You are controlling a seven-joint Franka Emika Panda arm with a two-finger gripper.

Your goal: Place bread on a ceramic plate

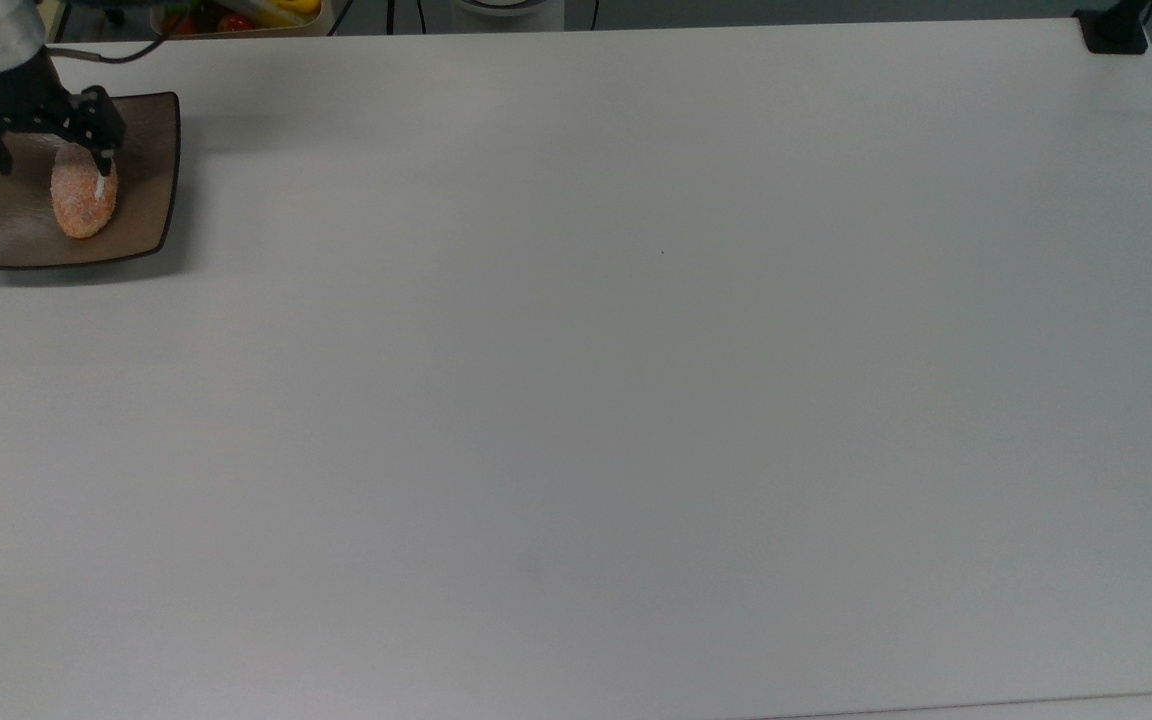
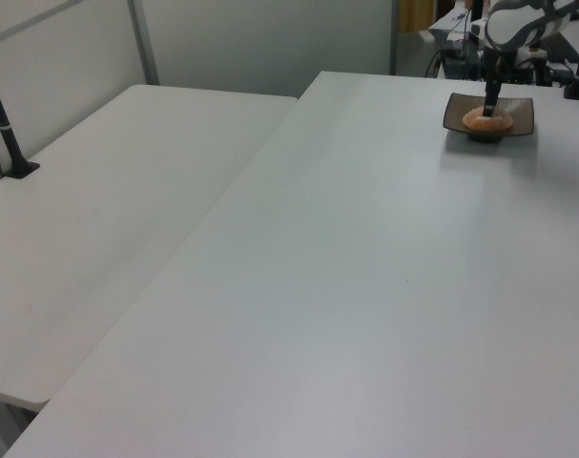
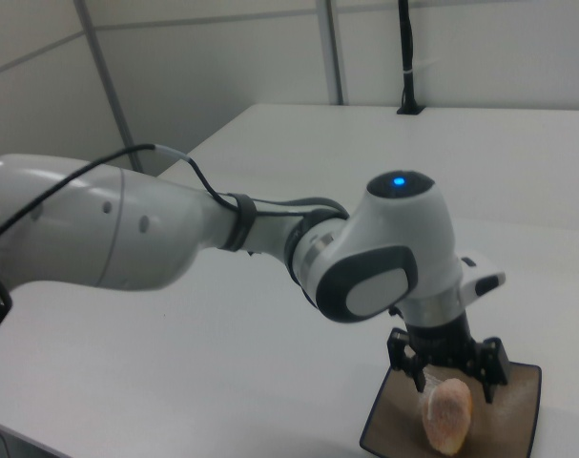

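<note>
The bread (image 1: 83,202), an oval orange-brown bun with a white stripe, lies on the square brown ceramic plate (image 1: 144,170) at the far-left corner of the table in the top view. My gripper (image 1: 51,152) hovers just over the bun's far end, open, its two black fingers spread wider than the bun. The right view has the gripper (image 3: 450,380) straddling the top of the bread (image 3: 445,416) on the plate (image 3: 510,420). From the left view, the bread (image 2: 486,120) rests on the plate (image 2: 520,116) at the far right, under the gripper (image 2: 489,103).
A box of colourful items (image 1: 236,14) stands past the table's far edge, close to the plate. A black clamp (image 1: 1114,30) grips the far-right corner. In the left view a second table (image 2: 108,200) adjoins on the left, with a black post (image 2: 3,119).
</note>
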